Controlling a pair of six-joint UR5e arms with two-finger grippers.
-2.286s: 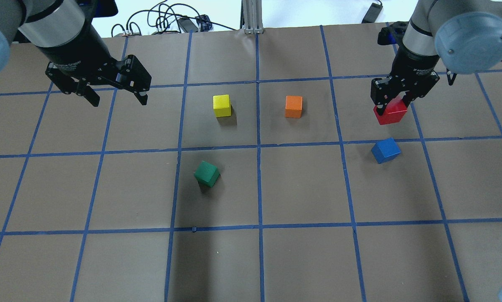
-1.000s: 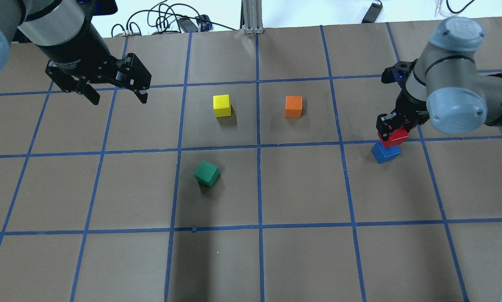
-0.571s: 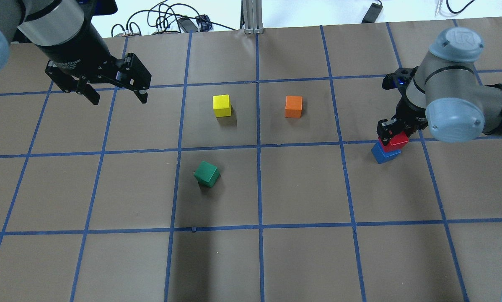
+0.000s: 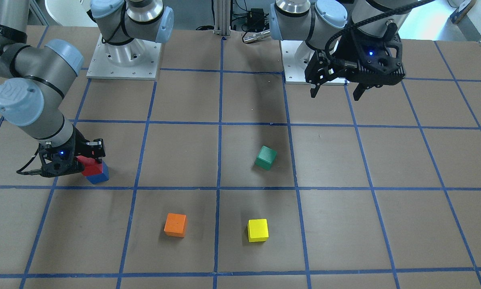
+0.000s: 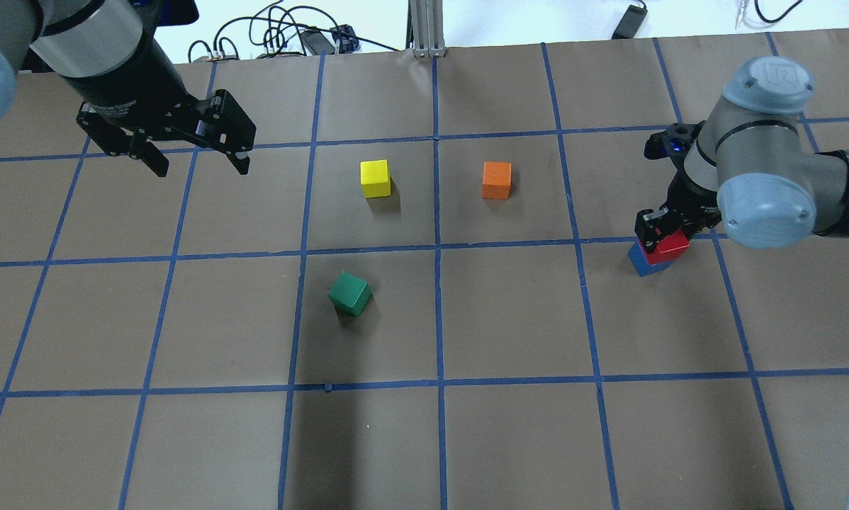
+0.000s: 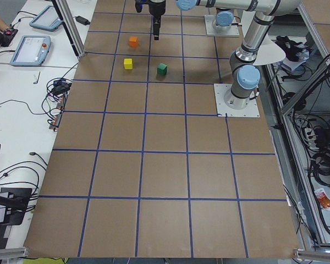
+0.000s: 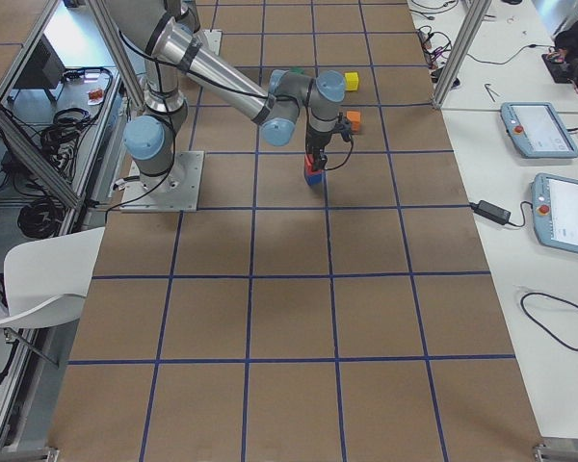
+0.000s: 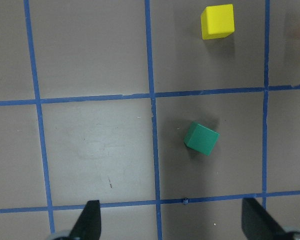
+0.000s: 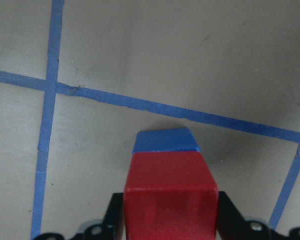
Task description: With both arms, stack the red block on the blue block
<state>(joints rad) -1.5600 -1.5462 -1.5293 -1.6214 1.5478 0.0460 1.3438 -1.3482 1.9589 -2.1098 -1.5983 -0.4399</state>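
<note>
At the far left, the left gripper (image 5: 202, 170) is held above the table (image 5: 509, 319) with its jaws spread wide and nothing between them; no share in the stacking is shown for it. Between the arms, the green cube (image 5: 349, 293), the yellow cube (image 5: 375, 178) and the orange cube (image 5: 496, 180) are seen lying well apart. At the right, the red block (image 5: 669, 248) is clamped in the right gripper (image 5: 667, 234) and is placed over the blue block (image 5: 637, 261), of which only a strip is shown in the wrist view. Whether the two faces touch cannot be told. The carry is judged done; release and withdrawal are judged left.
</note>
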